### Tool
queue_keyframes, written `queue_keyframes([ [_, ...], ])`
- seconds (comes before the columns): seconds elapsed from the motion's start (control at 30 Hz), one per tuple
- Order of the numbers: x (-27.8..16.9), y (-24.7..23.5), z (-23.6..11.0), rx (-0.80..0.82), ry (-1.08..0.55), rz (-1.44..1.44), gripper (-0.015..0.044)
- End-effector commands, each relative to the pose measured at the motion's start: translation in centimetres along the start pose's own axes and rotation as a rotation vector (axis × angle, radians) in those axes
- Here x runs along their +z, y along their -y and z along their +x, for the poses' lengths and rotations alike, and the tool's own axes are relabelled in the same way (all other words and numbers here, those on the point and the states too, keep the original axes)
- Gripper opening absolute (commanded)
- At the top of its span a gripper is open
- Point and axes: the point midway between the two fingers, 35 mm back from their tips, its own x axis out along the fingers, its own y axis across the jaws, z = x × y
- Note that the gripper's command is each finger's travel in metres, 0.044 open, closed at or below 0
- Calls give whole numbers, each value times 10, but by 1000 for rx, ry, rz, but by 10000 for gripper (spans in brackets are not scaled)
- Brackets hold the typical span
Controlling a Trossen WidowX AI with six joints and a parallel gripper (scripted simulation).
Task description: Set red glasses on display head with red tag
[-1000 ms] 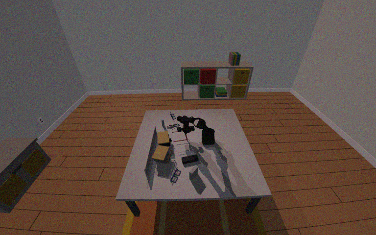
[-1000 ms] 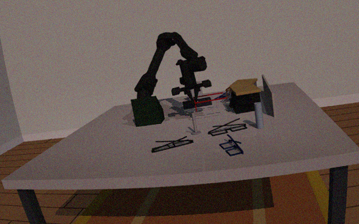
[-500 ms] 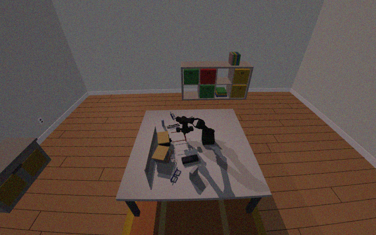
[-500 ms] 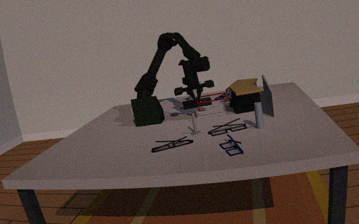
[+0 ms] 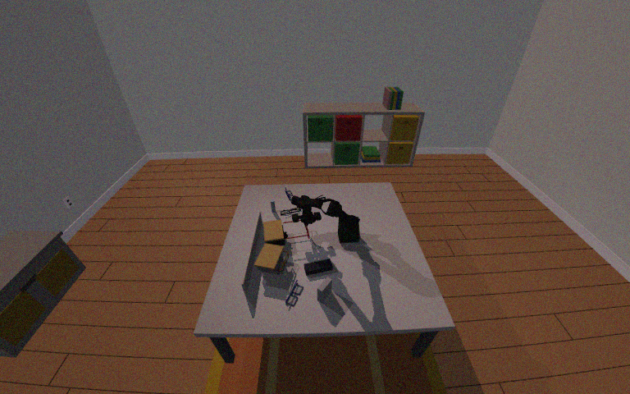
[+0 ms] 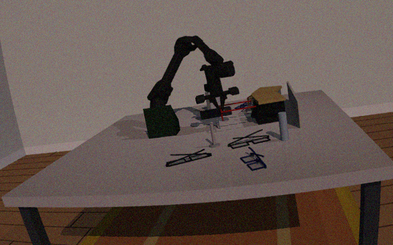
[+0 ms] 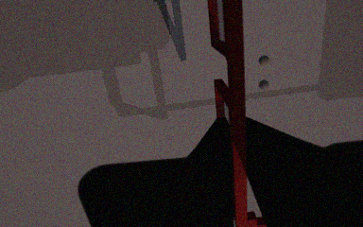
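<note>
My gripper is shut on the red glasses, gripping the front frame. They are held above the table with both temples open, pointing at the display heads. Two display heads with tan tops and dark bodies stand side by side: a far one and a near one; their tops also show in the exterior view. The temple tips are close to the front of the far head; whether they touch cannot be told. The red tag cannot be made out.
A grey upright panel stands behind the heads. A black case and a grey wedge lie nearer the top camera. A grey cylinder, a thin stand, black glasses and blue glasses are on the other side.
</note>
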Motion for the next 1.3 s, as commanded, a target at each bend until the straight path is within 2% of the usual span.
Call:
queue_keyframes([
  [0.0,0,7,0,-4,5,6,0],
  [1.27,0,59,5,-6,8,4,0],
])
